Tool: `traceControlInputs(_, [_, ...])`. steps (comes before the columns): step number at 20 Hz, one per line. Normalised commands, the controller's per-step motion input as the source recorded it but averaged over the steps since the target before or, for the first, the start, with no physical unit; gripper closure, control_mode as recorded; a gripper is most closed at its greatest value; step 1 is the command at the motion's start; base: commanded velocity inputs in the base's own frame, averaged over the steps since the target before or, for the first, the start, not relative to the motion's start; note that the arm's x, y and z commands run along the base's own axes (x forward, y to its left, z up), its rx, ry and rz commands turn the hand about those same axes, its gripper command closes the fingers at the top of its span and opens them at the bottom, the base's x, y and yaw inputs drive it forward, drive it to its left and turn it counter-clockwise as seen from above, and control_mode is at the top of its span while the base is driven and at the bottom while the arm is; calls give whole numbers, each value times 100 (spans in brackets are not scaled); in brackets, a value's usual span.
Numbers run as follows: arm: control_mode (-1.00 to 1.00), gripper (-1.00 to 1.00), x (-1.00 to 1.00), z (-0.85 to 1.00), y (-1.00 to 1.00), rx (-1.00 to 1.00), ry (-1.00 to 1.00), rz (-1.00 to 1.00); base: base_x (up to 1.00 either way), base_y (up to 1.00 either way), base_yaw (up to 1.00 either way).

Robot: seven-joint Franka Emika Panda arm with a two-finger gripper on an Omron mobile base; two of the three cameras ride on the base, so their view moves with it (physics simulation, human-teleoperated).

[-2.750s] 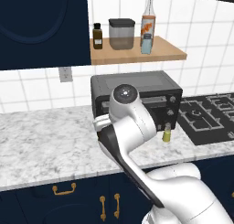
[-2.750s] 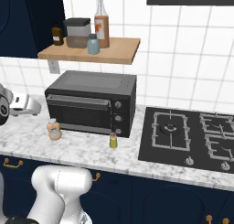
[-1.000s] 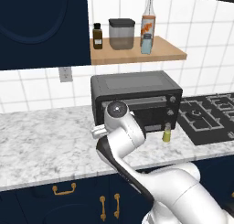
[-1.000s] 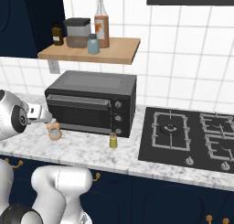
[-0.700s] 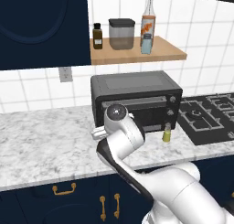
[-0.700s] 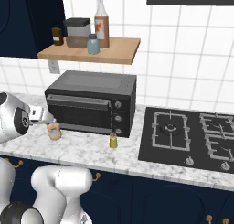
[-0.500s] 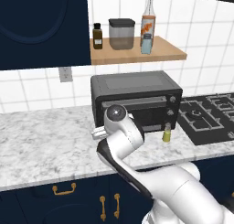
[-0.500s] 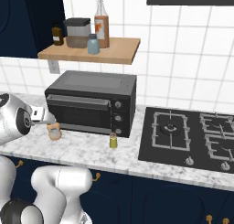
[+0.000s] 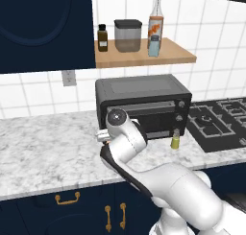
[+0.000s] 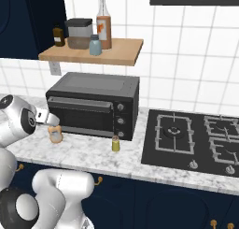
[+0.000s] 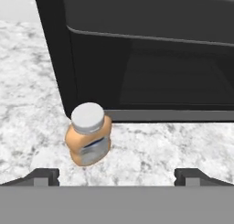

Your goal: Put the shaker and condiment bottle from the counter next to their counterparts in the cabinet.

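I bring the arm down from its raised pose of a few seconds ago, and over the last second it shifts only slightly above the marble worktop (image 10: pixel 84 151), so the end effector (image 11: pixel 117 175) now sits low in front of the black toaster oven (image 10: pixel 93 104), fully spread and holding nothing. In the hand view its two dark fingertips (image 11: pixel 42 175) stand wide apart at the bottom edge, and the tan shaker (image 11: pixel 87 135) with its silvery cap stands upright just beyond them, offset toward the left tip and close to the oven's lower left corner. The right base view shows the same shaker (image 10: pixel 55 134) on the worktop just beside the tip of the arm, near the oven's front. The yellow-green condiment bottle (image 10: pixel 115 143) stands untouched farther along the oven front, well apart from the shaker, and also shows by the oven's right end in the left base view (image 9: pixel 176 142). Nothing on the worktop has moved; only the arm has. I judge this the closing approach on the first of two pickups, with the task barely begun. Up on the light-wood shelf (image 10: pixel 121 55), the pale blue shaker (image 10: pixel 95 45) and the tall clear orange-labelled bottle (image 10: pixel 103 23) wait side by side. The end effector looks to need a small shift toward the shaker before closing.
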Motion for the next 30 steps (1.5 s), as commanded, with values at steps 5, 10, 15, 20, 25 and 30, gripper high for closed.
traceControlInputs(5, [-100,-100,2,-18,19,8,0,-16,0,0,0])
traceControlInputs(10, [-100,-100,5,-17,12,5,0,-7,0,0,0])
traceControlInputs(15, [-100,-100,19,-16,0,0,0,-2,0,0,0])
traceControlInputs(20, [-100,-100,18,-20,0,0,0,-1,0,0,0])
traceControlInputs(25, [-100,-100,11,-23,0,0,0,-2,0,0,0])
traceControlInputs(30, [-100,-100,12,-21,0,0,0,-3,0,0,0])
